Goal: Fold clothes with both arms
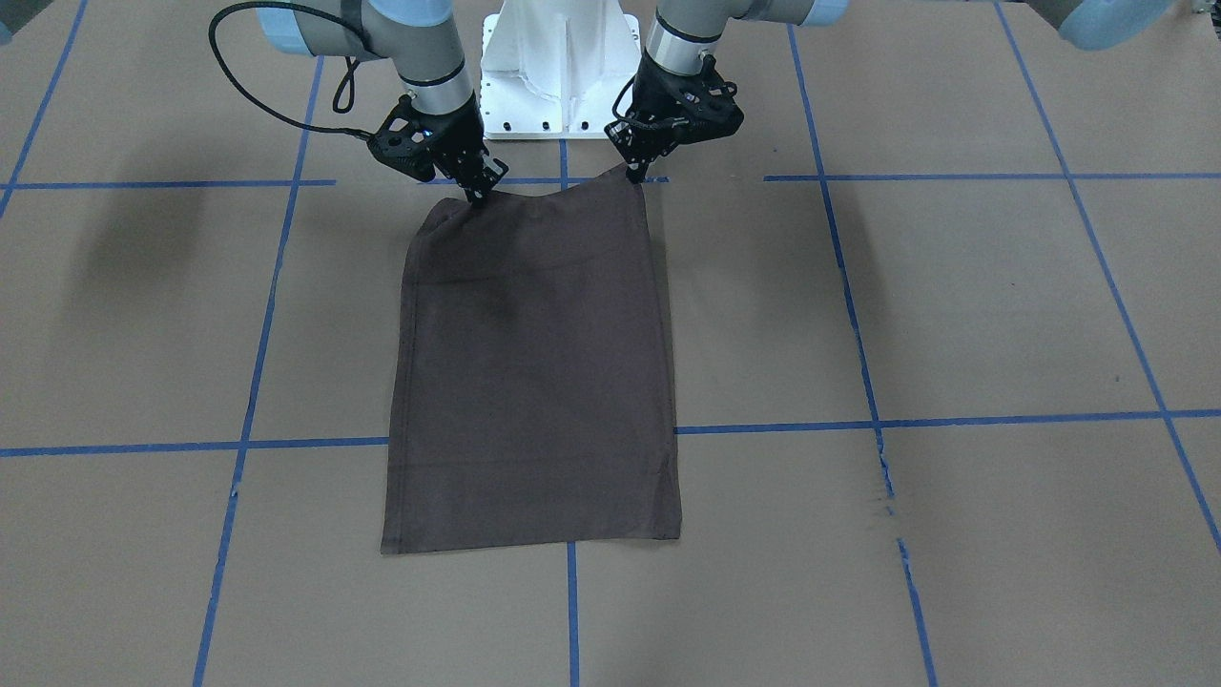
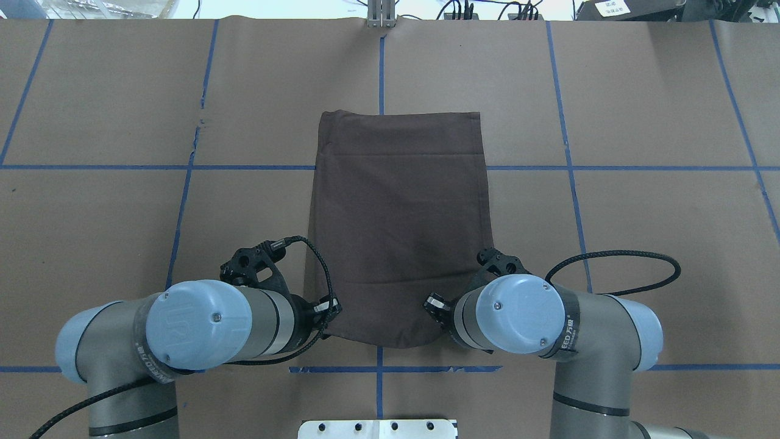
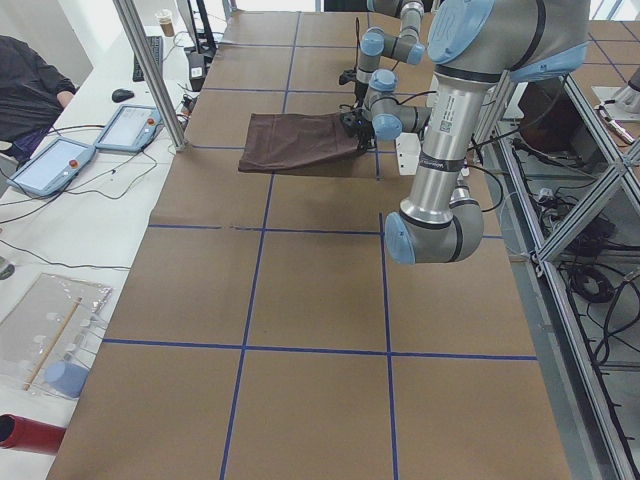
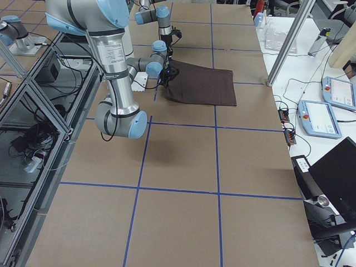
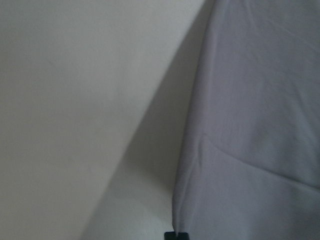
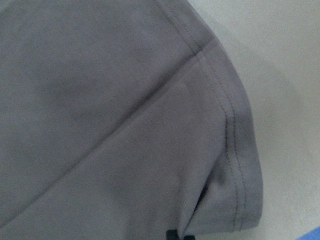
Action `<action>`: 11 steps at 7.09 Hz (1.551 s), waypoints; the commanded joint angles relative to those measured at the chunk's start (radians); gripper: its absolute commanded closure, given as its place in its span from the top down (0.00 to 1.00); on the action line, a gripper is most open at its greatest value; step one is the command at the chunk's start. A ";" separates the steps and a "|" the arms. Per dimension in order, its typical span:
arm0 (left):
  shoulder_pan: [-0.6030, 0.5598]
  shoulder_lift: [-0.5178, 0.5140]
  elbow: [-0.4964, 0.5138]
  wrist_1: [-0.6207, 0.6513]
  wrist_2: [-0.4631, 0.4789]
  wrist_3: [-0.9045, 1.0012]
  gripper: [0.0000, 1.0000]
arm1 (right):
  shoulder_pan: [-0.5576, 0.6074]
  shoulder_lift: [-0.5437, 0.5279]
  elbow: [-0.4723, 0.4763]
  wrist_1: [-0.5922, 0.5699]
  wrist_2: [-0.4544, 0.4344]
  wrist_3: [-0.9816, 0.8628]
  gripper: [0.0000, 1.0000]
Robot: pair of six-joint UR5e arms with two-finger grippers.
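Two claws were pinched narrow on the T-shirt [image 1: 534,382], each closed on one corner of its nearest edge. The left claw [image 1: 633,173] held one corner and the right claw [image 1: 477,191] the other. Both corners stood slightly raised off the desk [image 1: 954,305], and the hem between the claws sagged in a shallow curve. Each wrist view showed cloth running right down to the fingertip, which fits a firm pinch.

The matched corner grip looked meant to carry that edge over as one straight line, so the next fold would land square. Beyond the claws, the shirt lay flat as a long narrow panel. Its sleeves seemed already tucked in, and a faint crease crossed it partway along. Its far hem rested well away from both claws, just past a blue tape line [image 1: 954,420]. No chest lettering showed on the upturned side.

Behind the claws, the left arm's blue joint cap [image 2: 198,323] carried an embossed "UR". A dark band [image 2: 570,332] on the right arm bore pale print ending in "ED", the rest too small to read.
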 commanded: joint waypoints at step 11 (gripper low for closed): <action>-0.372 -0.080 0.317 -0.201 -0.152 0.184 0.00 | 0.413 0.363 -0.593 0.270 0.222 -0.258 0.00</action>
